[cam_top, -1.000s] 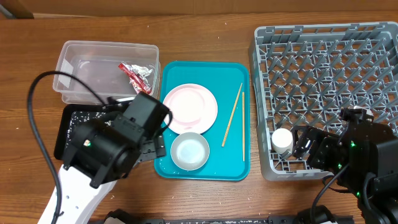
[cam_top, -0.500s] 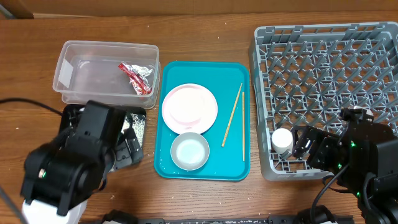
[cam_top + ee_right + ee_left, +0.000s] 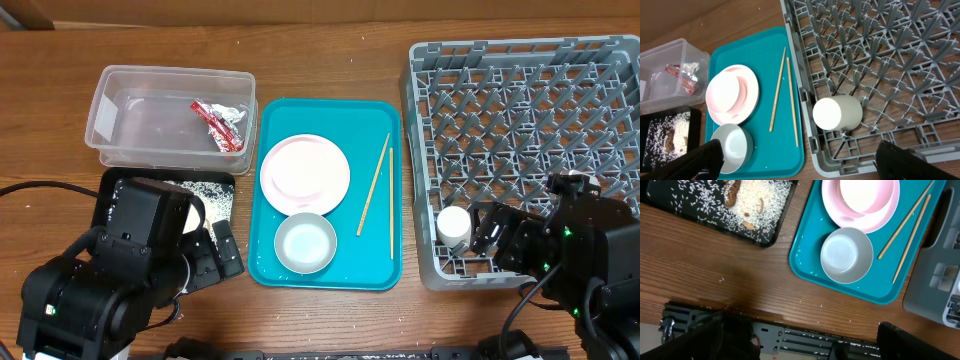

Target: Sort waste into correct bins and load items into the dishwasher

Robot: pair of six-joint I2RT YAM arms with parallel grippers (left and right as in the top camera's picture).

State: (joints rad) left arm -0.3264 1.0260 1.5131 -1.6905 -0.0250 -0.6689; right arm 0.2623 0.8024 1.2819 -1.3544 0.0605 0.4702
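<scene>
Left gripper (image 3: 215, 258), hovering beside the black tray (image 3: 112, 180) of rice (image 3: 760, 195), and right gripper (image 3: 810, 157), over the rack (image 3: 520, 100) at its near-left corner, are both gaping wide, gripping nothing. One plate (image 3: 305, 172), two bowls (image 3: 305, 243) and two chopsticks (image 3: 375, 185) are lying on the teal tray (image 3: 330, 115); one cup (image 3: 454, 228) is sitting in the rack; one wrapper (image 3: 213, 122) and one tissue (image 3: 238, 116) are lying in the clear tub (image 3: 130, 110).

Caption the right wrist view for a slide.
White cup in grey rack; plate, bowls, chopsticks sit on teal tray.
</scene>
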